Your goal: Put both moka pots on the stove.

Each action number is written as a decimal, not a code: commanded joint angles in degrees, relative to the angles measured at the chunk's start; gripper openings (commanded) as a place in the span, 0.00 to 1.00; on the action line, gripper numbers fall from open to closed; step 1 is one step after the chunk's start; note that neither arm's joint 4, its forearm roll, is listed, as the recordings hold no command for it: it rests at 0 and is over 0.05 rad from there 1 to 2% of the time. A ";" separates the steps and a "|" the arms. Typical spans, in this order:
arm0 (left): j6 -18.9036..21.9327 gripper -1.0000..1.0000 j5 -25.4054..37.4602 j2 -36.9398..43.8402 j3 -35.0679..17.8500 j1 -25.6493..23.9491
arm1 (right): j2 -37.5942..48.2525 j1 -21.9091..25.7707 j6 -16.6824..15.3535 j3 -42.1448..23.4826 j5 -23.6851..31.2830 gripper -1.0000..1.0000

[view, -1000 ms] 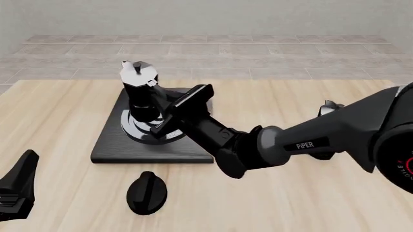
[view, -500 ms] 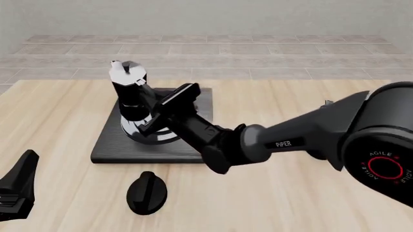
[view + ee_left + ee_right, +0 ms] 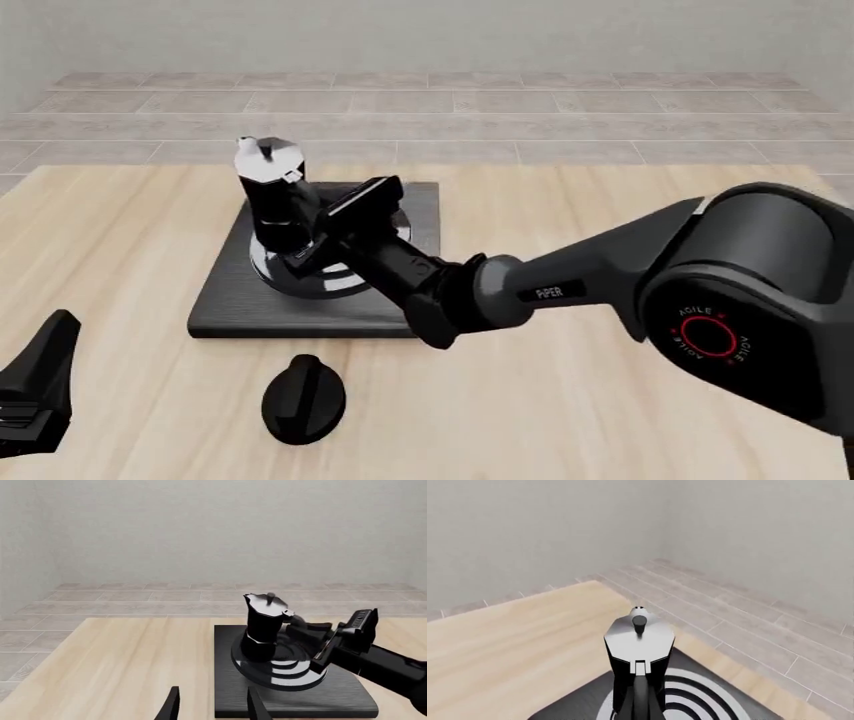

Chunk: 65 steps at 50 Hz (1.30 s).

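Note:
One moka pot [image 3: 274, 195] is over the stove [image 3: 227, 300], tilted a little, with its base at the burner rings [image 3: 300, 280]. My right gripper [image 3: 311, 233] is shut on its side handle. The left wrist view shows the same pot [image 3: 263, 627] with the right gripper [image 3: 310, 630] to the right of it on the stove [image 3: 333, 697]. Seen from the right wrist, the silvery lid [image 3: 639, 637] and knob are straight ahead above the rings [image 3: 694, 695]. My left gripper [image 3: 34, 395] is open and empty at the near left; its fingertips [image 3: 172, 705] stand apart. The other moka pot is hidden behind my right arm.
A low black oval knob [image 3: 304, 398] lies on the wooden table [image 3: 120, 230] just in front of the stove. My right arm [image 3: 587, 285] stretches across the table's middle from the right. A tiled floor lies beyond the far table edge.
The right gripper carried the pot a little left over the stove, then lowered it slightly onto the burner rings. The right arm swung in and now covers the other pot. The left gripper stayed still.

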 commanded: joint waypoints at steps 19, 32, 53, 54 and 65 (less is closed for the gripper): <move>0.00 1.00 0.00 0.00 0.00 0.00 | 1.62 0.61 0.96 -2.65 2.33 1.00; 0.00 1.00 0.00 0.00 0.00 0.00 | -1.35 0.27 1.34 0.70 3.12 1.00; 0.00 1.00 0.00 0.00 0.00 0.00 | -10.29 -4.09 2.89 12.43 0.90 1.00; 0.00 1.00 0.00 0.00 0.00 0.00 | -11.04 -4.55 2.60 13.28 0.57 1.00; 0.00 1.00 0.00 0.00 0.00 0.00 | -17.24 -6.67 2.50 19.44 -1.97 1.00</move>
